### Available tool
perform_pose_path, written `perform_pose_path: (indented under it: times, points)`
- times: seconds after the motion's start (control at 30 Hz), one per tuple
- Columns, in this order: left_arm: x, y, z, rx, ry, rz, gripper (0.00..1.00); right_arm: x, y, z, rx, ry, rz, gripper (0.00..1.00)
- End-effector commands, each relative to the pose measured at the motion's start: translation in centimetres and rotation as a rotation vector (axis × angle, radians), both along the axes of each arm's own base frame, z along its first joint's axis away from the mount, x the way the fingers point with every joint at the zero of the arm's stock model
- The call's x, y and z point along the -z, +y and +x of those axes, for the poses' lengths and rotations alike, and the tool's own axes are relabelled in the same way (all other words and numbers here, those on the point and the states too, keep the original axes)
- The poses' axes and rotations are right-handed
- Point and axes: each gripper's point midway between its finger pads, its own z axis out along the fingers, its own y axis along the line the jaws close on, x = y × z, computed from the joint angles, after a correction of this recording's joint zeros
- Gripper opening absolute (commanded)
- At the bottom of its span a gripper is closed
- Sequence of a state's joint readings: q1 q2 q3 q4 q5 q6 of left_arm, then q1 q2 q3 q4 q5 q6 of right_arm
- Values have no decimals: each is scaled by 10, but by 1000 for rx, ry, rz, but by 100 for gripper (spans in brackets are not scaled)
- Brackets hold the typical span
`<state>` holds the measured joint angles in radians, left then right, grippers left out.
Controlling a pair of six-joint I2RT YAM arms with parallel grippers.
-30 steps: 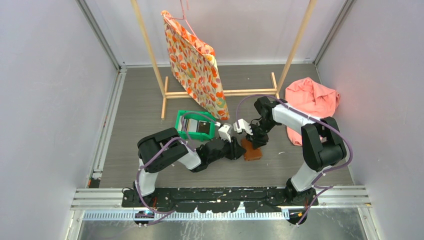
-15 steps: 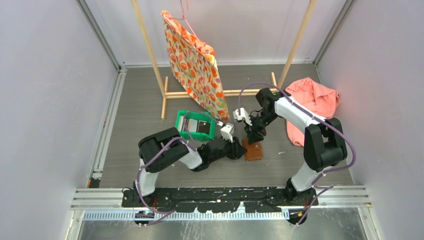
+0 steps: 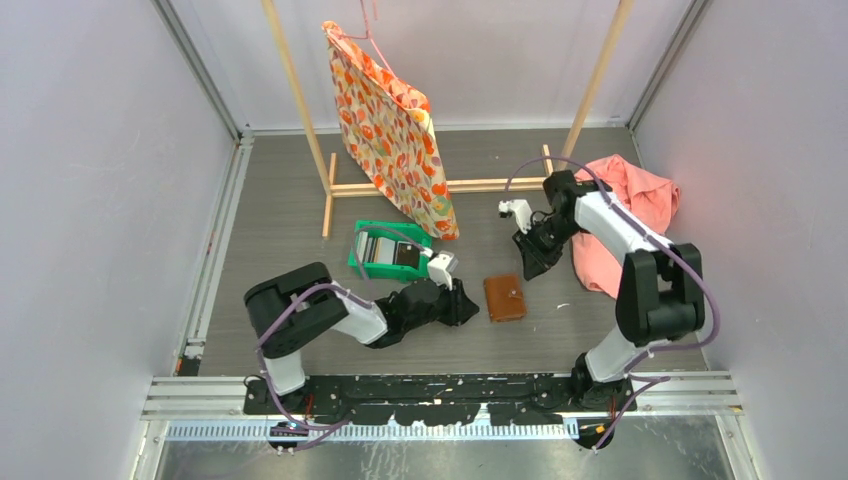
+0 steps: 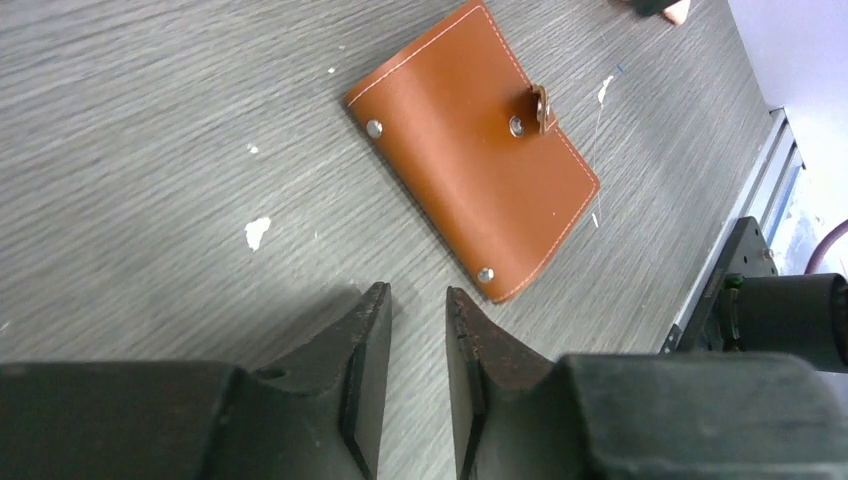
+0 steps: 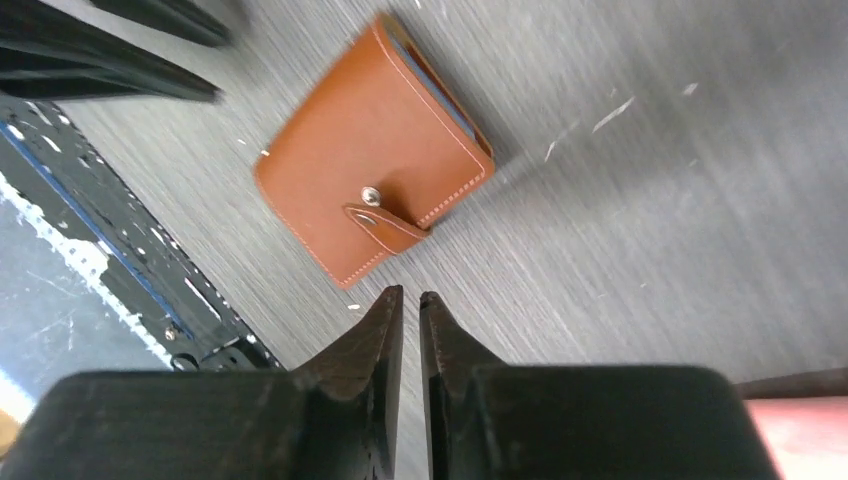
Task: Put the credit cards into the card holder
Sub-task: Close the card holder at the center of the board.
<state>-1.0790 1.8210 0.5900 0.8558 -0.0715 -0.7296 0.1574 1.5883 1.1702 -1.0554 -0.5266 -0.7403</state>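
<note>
The card holder (image 3: 504, 297), a brown leather wallet, lies folded shut and flat on the grey table, also seen in the left wrist view (image 4: 470, 150) and the right wrist view (image 5: 370, 190). A thin blue edge shows along its side (image 5: 442, 97). Some credit cards (image 3: 388, 250) stand in the green bin. My left gripper (image 3: 471, 310) (image 4: 415, 295) is low, just left of the card holder, jaws slightly open and empty. My right gripper (image 3: 530, 266) (image 5: 410, 295) hovers behind and to the right of it, jaws a narrow slit apart, holding nothing.
The green bin (image 3: 358, 248) sits behind the left arm. A wooden rack (image 3: 440, 186) carries a floral bag (image 3: 392, 130) at the back. A pink cloth (image 3: 625, 205) lies beside the right arm. A black base rail (image 3: 440, 395) runs along the near edge.
My right gripper rose off the card holder and moved back to the right, its jaws narrowing. The left gripper drew back left. The card holder now lies alone.
</note>
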Motion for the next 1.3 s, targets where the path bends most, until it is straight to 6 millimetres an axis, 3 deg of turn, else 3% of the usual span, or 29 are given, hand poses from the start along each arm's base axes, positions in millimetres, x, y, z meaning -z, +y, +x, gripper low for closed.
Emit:
perform_pose_path:
  times: [0.0, 0.1, 0.23, 0.33, 0.4, 0.5, 0.57, 0.6, 0.7, 0.77, 0.87, 0.93, 1.0, 1.03, 1.1, 1.17, 1.27]
  points:
    - [-9, 16, -9, -65, 71, 1, 23, 48, -27, -11, 95, 159, -228, 15]
    - [3, 22, -22, -87, 107, 81, 16, 61, -22, -2, 108, 145, -283, 14]
    - [25, 15, -31, -95, 142, 165, 15, 76, -2, 10, 94, 123, -346, 14]
    - [36, 4, -32, -94, 146, 184, 15, 77, 32, 12, 43, 159, -278, 14]
    - [34, -7, -26, -85, 121, 167, 15, 68, 60, 10, -10, 185, -187, 15]
    - [16, -34, -16, -47, 49, 120, 16, 57, 94, 5, -86, 244, -72, 16]
    - [3, -47, -12, -31, 15, 99, 16, 52, 93, 13, -65, 221, -95, 16]
    - [-3, -49, -12, -30, -1, 90, 16, 50, 81, 25, -36, 160, -141, 17]
    - [-20, -36, -24, -30, -63, 73, 18, 17, 41, 52, 87, 15, -118, 26]
    - [-33, -24, -34, -10, -103, 62, 20, -16, 21, 55, 90, -92, -68, 31]
    - [-59, -4, -46, 31, -172, 42, 24, -46, 18, 38, -12, -215, 40, 42]
    - [-75, 15, -45, 41, -253, 70, 30, -64, 29, 13, -168, -340, 158, 62]
    - [-83, 39, -36, 23, -353, 155, 55, -60, 42, -15, -371, -446, 273, 94]
    - [-86, 48, -30, 14, -396, 188, 67, -52, 46, -21, -438, -491, 300, 99]
    - [-86, 62, -20, 18, -441, 216, 78, -34, 50, -23, -528, -516, 297, 100]
    - [-82, 69, -12, 33, -433, 211, 77, -22, 51, -27, -652, -480, 278, 93]
    - [-73, 76, -1, -7, -396, 177, 71, -9, 60, -12, -683, -521, 264, 83]
